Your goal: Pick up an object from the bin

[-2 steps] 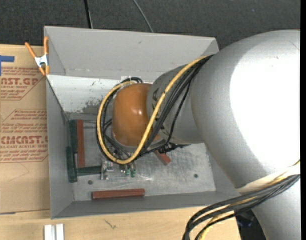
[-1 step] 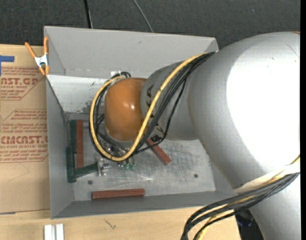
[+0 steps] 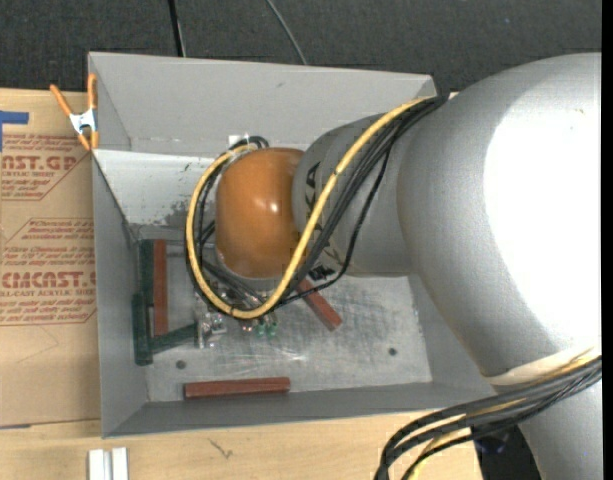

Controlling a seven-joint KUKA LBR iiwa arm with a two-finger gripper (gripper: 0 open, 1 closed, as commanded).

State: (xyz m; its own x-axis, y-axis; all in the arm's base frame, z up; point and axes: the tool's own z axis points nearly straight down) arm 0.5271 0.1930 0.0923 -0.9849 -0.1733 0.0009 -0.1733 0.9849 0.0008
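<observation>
Evidently no pick is done yet: the end effector (image 3: pixel 229 320) hangs low over the floor of the bin (image 3: pixel 286 98), at the right tip of a dark green L-shaped piece (image 3: pixel 143 318) lying at the left, beside a reddish-brown bar (image 3: pixel 160 286). Whether it is apart or together I cannot tell. Grasping and lifting remain, I judge. I can read no writing on these things.
</observation>
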